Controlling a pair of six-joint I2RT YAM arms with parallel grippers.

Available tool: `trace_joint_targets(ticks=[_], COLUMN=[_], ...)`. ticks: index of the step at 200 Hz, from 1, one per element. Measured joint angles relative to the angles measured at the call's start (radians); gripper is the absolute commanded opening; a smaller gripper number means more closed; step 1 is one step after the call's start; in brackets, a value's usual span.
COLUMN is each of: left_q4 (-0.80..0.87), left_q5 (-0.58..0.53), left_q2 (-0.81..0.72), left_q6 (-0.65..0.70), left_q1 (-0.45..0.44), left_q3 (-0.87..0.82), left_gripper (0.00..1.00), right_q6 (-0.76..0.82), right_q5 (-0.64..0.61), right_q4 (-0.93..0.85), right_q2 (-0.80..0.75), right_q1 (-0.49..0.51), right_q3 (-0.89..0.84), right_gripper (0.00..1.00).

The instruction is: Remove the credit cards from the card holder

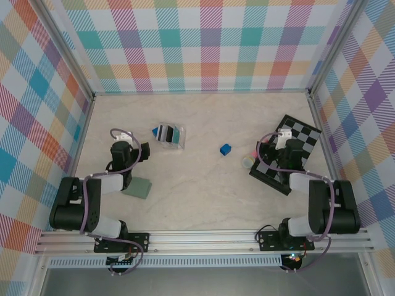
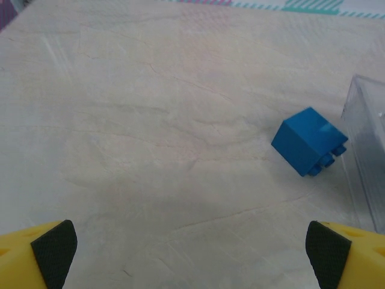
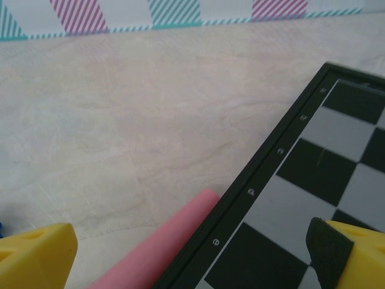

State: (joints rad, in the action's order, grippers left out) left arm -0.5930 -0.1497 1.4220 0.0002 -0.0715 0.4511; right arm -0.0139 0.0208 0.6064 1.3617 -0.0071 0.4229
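Plainly, the job has not yet begun. The card holder point(image 1: 139, 187) stands on the left half of the table point(image 1: 203, 203), just to the right of the left gripper in the overhead view. It is clear plastic and open, with the cards showing. No loose card lies on the marble-patterned surface near it, so by the look of things every card is inside.

The left gripper point(image 1: 144, 150) hangs to the left of the holder, with its jaws spread wide and nothing between them. In the left wrist view its black fingertips point(image 2: 54, 250) sit at the two bottom corners over bare table. Ahead and to the right of them are a blue toy brick point(image 2: 310, 141) and the wall of the clear plastic card holder point(image 2: 367, 150). The upright cards in that holder are the ones the task is about.

The right gripper point(image 1: 271, 147) is well apart from the holder, over the near-left edge of a chessboard point(image 1: 302, 132). Its jaws are likewise wide apart and empty. The right wrist view shows its yellow fingers point(image 3: 36, 253) either side of the board's black rim, with a pink cylinder point(image 3: 156, 253) lying against that rim.

What is left is the whole task, as far as can be judged: reach the holder, probably steady it with one claw, and draw each upright card out. The left arm is far nearer and seems the likelier one to start.
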Motion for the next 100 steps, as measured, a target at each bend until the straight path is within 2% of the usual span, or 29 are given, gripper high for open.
trace_joint_targets(ticks=[51,100], left_q4=[0.332,0.709], left_q5=[-0.053,-0.100], left_q2=[-0.188,-0.295], left_q6=[-0.134,-0.371], left_q1=[0.000,0.001], left_q3=[0.137,0.313], left_gripper=[1.00,1.00], right_q6=[-0.115,-0.350], right_q5=[-0.057,-0.104], right_q4=[-0.356,-0.795], right_q2=[-0.227,-0.251], right_q1=[0.000,0.000], right_q3=[0.145,0.401], right_gripper=[1.00,1.00])
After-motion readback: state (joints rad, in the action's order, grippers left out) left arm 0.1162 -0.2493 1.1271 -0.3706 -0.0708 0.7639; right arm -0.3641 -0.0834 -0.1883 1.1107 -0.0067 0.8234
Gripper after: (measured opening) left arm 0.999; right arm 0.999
